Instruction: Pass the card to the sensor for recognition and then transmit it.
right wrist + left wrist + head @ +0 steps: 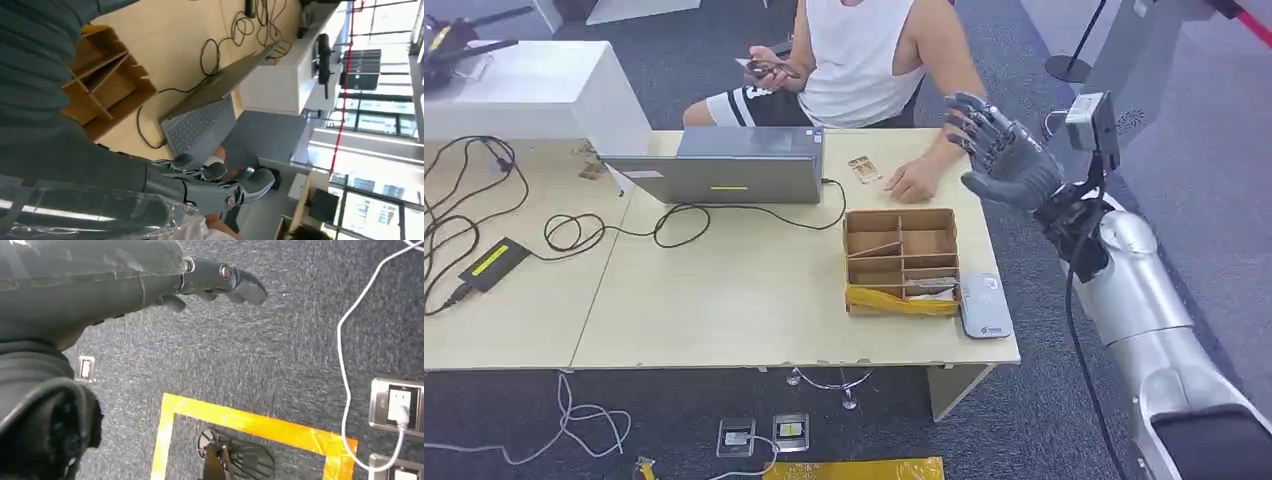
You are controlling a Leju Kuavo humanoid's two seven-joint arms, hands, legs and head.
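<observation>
Two robot hands appeared in these views. The dark grey right hand [1004, 150] was raised above the far right corner of the pale wooden table [724, 300], at about two o'clock from the table's middle, its fingers [972, 118] spread apart and holding nothing; the right wrist view showed the same hand [215, 187] with fingers extended over the edge of the table. The dark grey left hand [220, 282] hung over dark blue carpet [280, 350], its fingers loosely extended and holding nothing. A brown cardboard divided box [901, 258] with a yellow taped front sat on the table at about three o'clock, and a flat grey rectangular sensor pad [984, 305] lay just beside its right side, near the table's front edge. A small pale card [864, 168] lay on the table at about one o'clock, near the resting hand [914, 182] of a seated person in a white sleeveless top [854, 55]. An open grey laptop [724, 170] stood at twelve o'clock, with black cables [574, 230] trailing left toward a black power brick with a yellow label [492, 262].
</observation>
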